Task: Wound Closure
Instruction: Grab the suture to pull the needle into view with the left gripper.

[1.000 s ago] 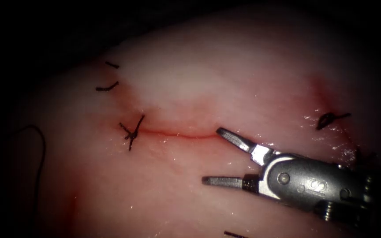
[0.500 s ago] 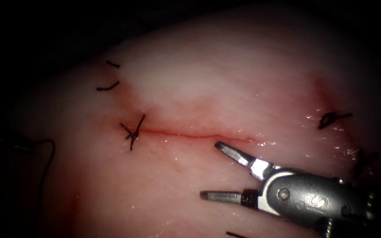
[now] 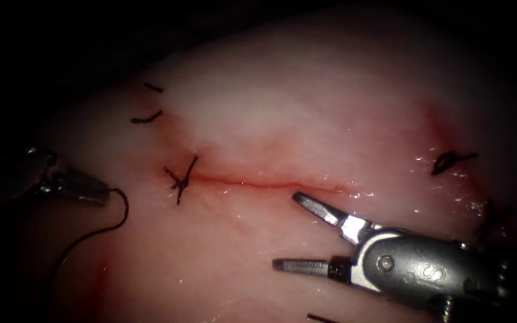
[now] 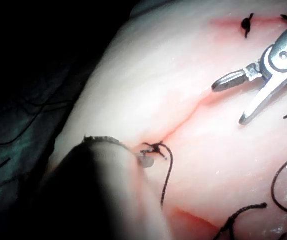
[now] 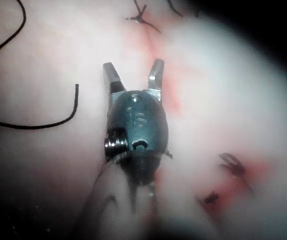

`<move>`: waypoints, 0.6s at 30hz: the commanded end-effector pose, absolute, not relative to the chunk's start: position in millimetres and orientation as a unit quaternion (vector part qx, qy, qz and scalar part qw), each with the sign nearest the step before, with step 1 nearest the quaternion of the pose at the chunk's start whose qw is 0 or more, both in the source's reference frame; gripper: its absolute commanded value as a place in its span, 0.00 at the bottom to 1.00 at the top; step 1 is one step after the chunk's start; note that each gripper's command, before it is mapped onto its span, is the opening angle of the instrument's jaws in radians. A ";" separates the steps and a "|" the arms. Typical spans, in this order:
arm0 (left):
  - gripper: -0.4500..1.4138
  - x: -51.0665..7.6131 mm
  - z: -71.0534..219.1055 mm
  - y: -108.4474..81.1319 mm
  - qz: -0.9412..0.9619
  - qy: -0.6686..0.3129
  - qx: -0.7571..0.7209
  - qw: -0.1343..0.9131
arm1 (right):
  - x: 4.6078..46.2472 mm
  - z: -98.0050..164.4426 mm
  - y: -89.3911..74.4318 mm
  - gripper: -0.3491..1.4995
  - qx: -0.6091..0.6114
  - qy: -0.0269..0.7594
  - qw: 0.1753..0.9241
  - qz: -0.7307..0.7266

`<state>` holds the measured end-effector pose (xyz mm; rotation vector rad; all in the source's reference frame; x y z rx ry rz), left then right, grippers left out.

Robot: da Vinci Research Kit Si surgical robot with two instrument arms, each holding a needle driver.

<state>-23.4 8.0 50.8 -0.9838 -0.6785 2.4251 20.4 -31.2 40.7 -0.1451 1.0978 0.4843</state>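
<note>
Pale pink tissue [image 3: 306, 113] carries the cut [image 3: 252, 181], a thin red line running left to right, with a tied knot [image 3: 179, 179] of dark thread at its left end. Two short cut ends of thread [image 3: 146, 118] lie above and left of that knot, and another knot [image 3: 450, 161] sits far to the right amid red fluid [image 3: 444, 128].

From the left side, the left pincer [image 3: 100, 196] comes in with its jaws closed on the thread [image 3: 100, 230], which curls away from its tip and trails down and to the left over the tissue. Its tip sits well left of the cut's knotted end.

Below the cut's right half, the right pincer [image 3: 285, 230] hangs with its jaws spread wide, holding nothing; its upper jaw tip lies just below the cut. Seen along its own shaft, the right pincer [image 5: 133, 75] shows the same open fork, with loose thread [image 5: 43, 122] beside it.

I cannot make out the needle.
</note>
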 end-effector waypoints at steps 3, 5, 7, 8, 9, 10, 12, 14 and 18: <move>0.00 -26.7 49.2 10.1 0.877 -0.236 -0.368 0.200 | 21.1 40.8 -30.7 0.82 -0.069 0.519 0.822 0.226; 0.00 -28.2 48.4 10.9 0.879 -0.230 -0.374 0.184 | 20.9 40.8 -30.8 0.80 -0.068 0.519 0.822 0.225; 0.00 -29.9 47.7 12.1 0.881 -0.224 -0.381 0.168 | 20.7 40.8 -30.9 0.79 -0.069 0.519 0.822 0.224; 0.00 -30.6 47.5 12.5 0.882 -0.221 -0.384 0.162 | 20.6 40.9 -30.9 0.79 -0.069 0.519 0.822 0.224; 0.00 -31.5 47.3 13.1 0.883 -0.217 -0.386 0.156 | 20.5 40.9 -31.0 0.79 -0.069 0.518 0.822 0.224; 0.00 -32.3 47.3 13.5 0.883 -0.213 -0.387 0.156 | 20.4 40.9 -31.0 0.79 -0.068 0.518 0.822 0.227; 0.00 -34.0 47.3 14.3 0.885 -0.214 -0.387 0.147 | 20.2 40.9 -31.1 0.78 -0.068 0.518 0.822 0.226; 0.00 -35.5 47.6 15.0 0.884 -0.219 -0.388 0.140 | 20.0 41.0 -31.3 0.76 -0.067 0.518 0.822 0.228; 0.00 -39.0 48.7 16.5 0.885 -0.223 -0.391 0.121 | 19.3 40.9 -31.6 0.75 -0.070 0.513 0.824 0.232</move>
